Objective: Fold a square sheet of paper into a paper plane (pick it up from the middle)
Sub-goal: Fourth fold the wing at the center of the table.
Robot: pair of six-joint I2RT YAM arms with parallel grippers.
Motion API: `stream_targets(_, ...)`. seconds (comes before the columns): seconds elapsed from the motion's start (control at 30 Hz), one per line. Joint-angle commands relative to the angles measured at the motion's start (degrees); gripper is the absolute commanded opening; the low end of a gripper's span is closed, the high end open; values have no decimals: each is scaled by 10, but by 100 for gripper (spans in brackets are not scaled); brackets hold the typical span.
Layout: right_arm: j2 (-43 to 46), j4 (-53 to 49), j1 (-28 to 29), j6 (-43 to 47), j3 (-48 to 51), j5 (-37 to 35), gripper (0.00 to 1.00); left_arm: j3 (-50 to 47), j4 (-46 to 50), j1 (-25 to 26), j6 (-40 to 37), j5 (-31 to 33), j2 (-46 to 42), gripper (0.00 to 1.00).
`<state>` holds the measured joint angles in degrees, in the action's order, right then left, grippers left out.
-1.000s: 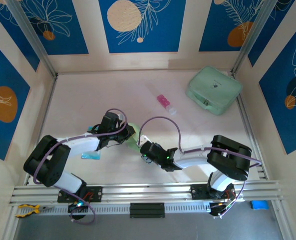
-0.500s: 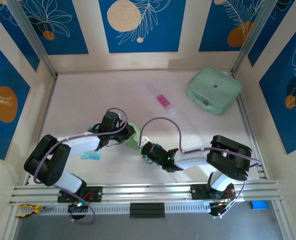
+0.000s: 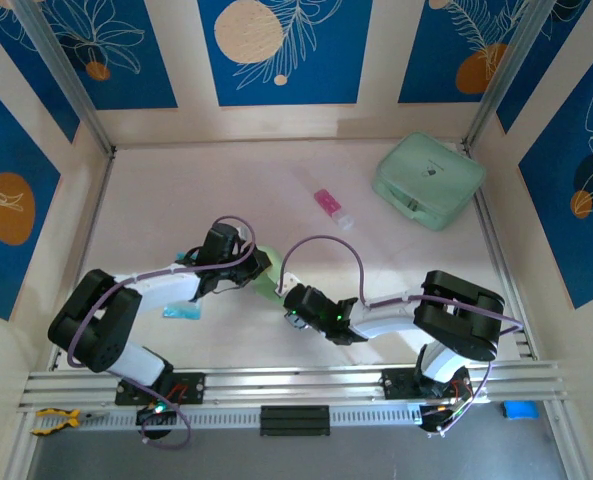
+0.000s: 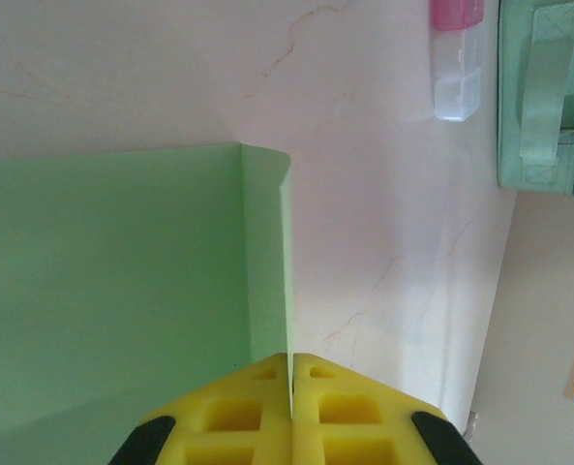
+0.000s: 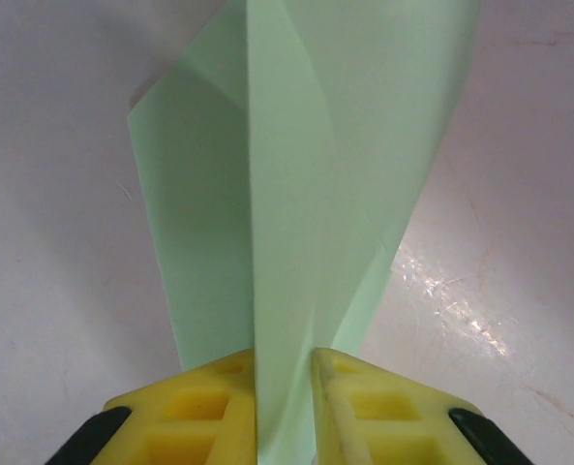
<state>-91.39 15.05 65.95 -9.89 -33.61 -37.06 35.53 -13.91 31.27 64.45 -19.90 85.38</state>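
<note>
Folding the square sheet of paper (image 3: 266, 281) takes both hands here. It is just off the middle of the counter (image 3: 166, 190), a little toward 7 o'clock. The left hand (image 4: 290, 360) comes at it from 9 o'clock. It is shut tight, with the thin edge of a fold pinched in it. The right hand (image 5: 285, 356) comes from 4 o'clock. It is part open, with a folded part that stands up between its fingers. The paper is bent and partly folded, not a plane yet.

What could go wrong? The paper is thin. If the two hands pull away from each other, it may rip. If one hand twists, the fold may go crooked, and the wings will not match. If a hand lets go too soon, the paper may spring back open or slide on the smooth counter. The mint-green case (image 3: 428, 180) at 2 o'clock and the pink-and-white tube (image 3: 331, 207) at 1 o'clock are well apart from it, so they should be safe.
</note>
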Motion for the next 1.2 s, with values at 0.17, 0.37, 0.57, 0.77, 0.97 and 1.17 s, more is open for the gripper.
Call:
stream_targets(0.17, 3, 13, -2, -10, 6, 10, 16, 14, 15, 3, -6, -7, 9, 4)
stream_targets(0.37, 11, 17, -4, -15, 7, 12, 22, 15, 16, 3, -6, -5, 9, 4)
stream_targets(0.57, 18, 25, -6, -17, 15, 16, 19, 15, 16, 3, -6, -5, 12, 4)
stream_targets(0.77, 16, 23, -7, -20, 15, 27, 15, 15, 15, 2, -5, -5, 13, 4)
stream_targets(0.97, 22, 18, -6, -25, 11, 19, 22, 14, 16, 3, -6, -5, 13, 4)
stream_targets(1.17, 28, 29, -8, -30, 19, 23, 22, 14, 14, 2, -5, -7, 14, 4)
